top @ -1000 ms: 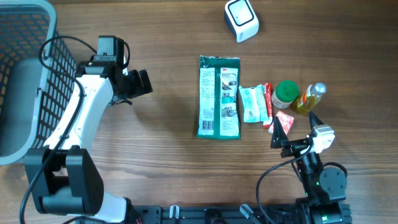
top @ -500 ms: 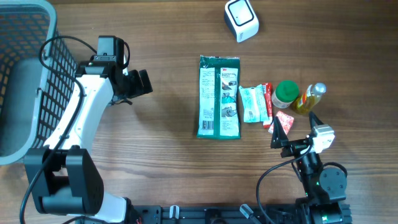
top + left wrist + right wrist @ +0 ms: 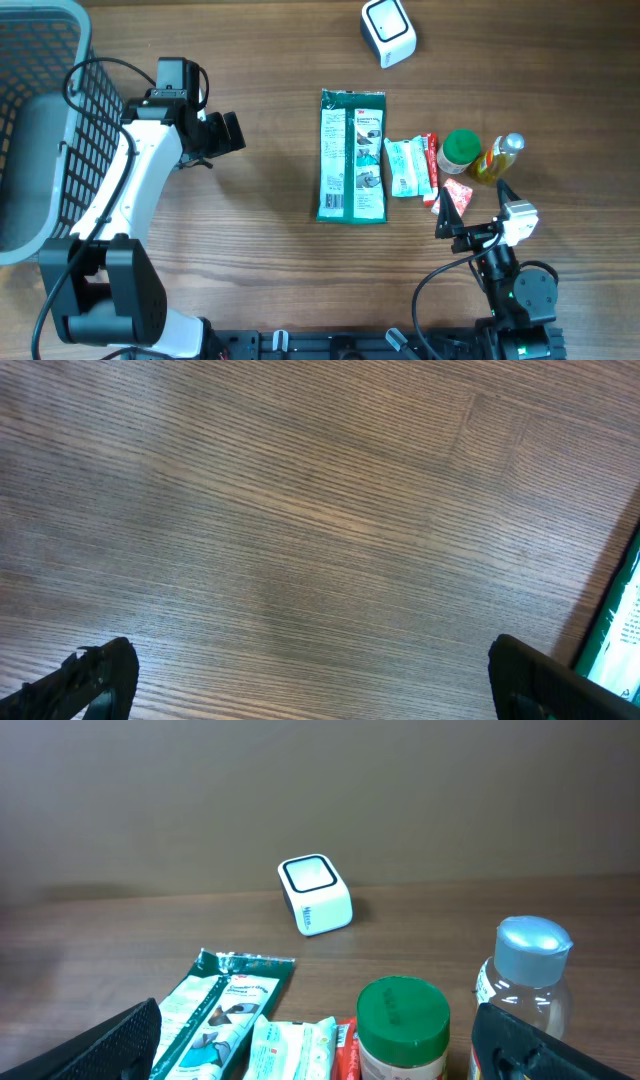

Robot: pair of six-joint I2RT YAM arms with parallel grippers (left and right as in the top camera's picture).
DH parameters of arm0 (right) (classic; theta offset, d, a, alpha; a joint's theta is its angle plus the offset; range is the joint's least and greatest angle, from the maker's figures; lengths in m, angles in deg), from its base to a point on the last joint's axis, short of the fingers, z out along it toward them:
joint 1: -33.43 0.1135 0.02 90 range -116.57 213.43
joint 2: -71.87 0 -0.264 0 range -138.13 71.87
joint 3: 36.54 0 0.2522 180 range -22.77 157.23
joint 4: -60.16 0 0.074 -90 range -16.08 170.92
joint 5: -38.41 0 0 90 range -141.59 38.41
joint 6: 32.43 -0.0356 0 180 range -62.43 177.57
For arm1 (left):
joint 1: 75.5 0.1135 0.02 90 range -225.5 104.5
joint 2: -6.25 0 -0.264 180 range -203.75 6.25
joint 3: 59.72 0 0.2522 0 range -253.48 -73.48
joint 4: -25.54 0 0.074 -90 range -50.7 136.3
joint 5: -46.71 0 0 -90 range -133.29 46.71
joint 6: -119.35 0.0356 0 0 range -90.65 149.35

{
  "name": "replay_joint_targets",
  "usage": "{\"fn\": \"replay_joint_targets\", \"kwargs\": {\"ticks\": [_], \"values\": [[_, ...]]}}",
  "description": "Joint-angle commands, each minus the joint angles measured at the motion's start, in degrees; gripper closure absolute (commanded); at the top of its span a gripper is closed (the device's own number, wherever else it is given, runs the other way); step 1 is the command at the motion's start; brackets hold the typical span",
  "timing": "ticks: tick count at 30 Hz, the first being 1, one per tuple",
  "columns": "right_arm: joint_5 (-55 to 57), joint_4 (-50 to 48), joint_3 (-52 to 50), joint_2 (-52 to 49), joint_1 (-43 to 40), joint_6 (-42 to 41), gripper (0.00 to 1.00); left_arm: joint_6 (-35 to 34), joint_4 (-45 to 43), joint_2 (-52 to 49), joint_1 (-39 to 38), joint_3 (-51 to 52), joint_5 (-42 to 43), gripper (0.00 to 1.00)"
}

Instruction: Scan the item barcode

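Nothing is moving since the earlier frame. The left gripper [image 3: 234,131], left of centre, and the right gripper [image 3: 472,207], lower right, are both gaping wide, holding nothing. The green packet [image 3: 352,155] is lying at centre, its print too small to read. The white scanner [image 3: 388,32] is sitting at top centre, with bare table [image 3: 270,270] lying open between them.

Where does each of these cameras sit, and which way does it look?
Overhead: above the table, looking straight down on left arm, right arm and scanner.
Left wrist: on the left arm, facing down at bare wood; its jaws' tips in the bottom corners.
Right wrist: low on the right arm, looking across at the scanner; jaws' tips likewise.
Shared: the green packet, in all three.
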Motion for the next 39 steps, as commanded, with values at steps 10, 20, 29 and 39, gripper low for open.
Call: {"fn": "replay_joint_targets", "kwargs": {"ticks": [10,20,29,39], "values": [[-0.5,-0.1,0.0,0.6,-0.2,1.1,0.0,0.5,0.1,4.1,0.2,0.1,-0.5,0.0],[-0.5,-0.1,0.0,0.6,-0.2,1.1,0.0,0.5,0.0,33.2,0.2,0.1,-1.4,0.0],[-0.5,-0.1,0.0,0.6,-0.2,1.1,0.0,0.5,0.3,48.0,0.2,0.1,-3.1,0.0],[-0.5,-0.1,0.0,0.6,-0.2,1.0,0.0,0.5,2.2,59.3,0.2,14.6,-3.3,0.0]]}}
